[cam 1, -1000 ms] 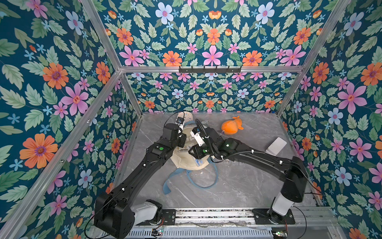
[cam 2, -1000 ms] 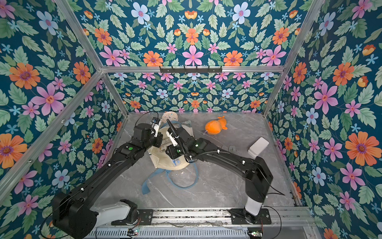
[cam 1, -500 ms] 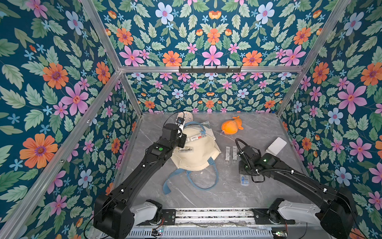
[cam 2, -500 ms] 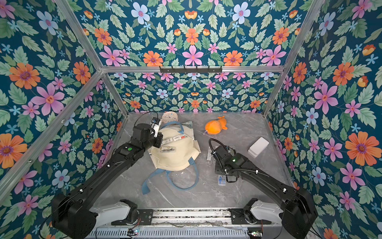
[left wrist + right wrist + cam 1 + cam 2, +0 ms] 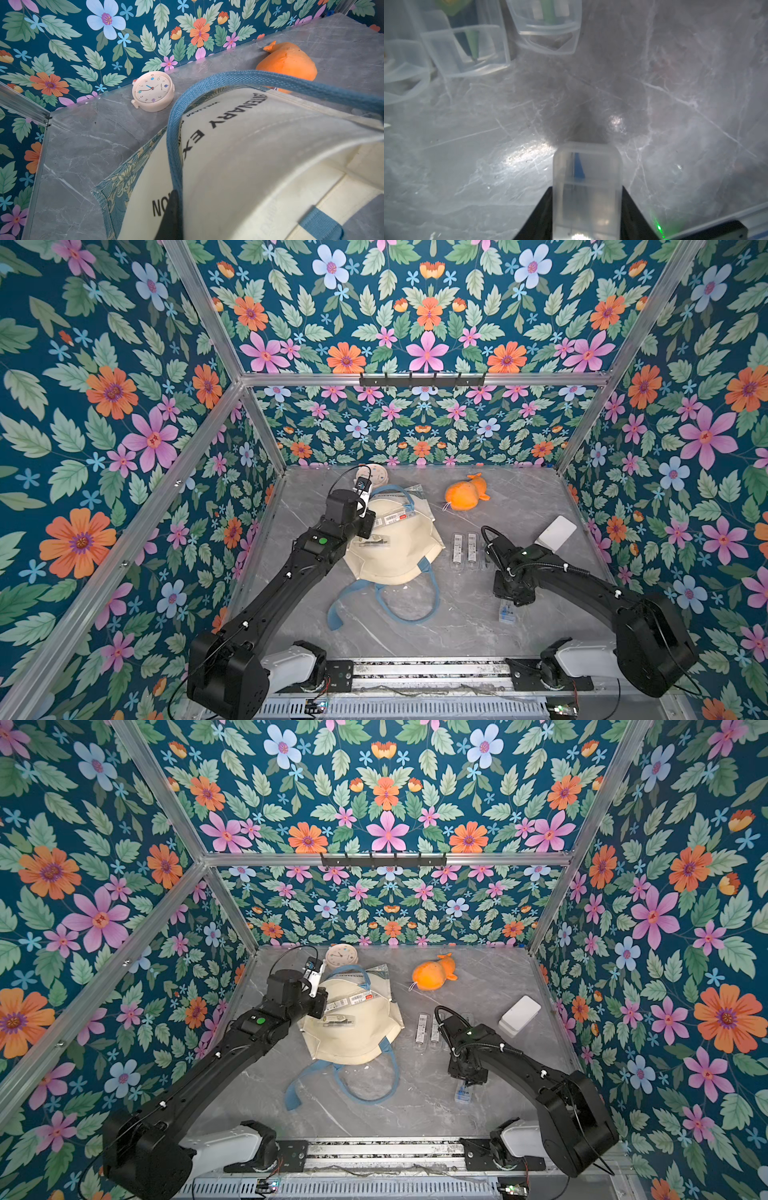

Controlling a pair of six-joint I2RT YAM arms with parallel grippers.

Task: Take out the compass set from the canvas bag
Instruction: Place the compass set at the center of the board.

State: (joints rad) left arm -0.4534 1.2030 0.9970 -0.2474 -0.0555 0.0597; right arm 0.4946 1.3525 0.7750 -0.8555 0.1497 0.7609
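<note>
The canvas bag hides one finger of the left end effector; the blurred compass set runs off-frame.

Canvas bag slumped, compass set outside

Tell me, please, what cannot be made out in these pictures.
- Part of the inside of the cream canvas bag: in both top views, the left arm covers it.
- Left pincer: its wrist hides it from above; the left wrist view shows one dark fingertip.
- Contents of the clear plastic case in the right pincer: blurred in the right wrist view.
</note>
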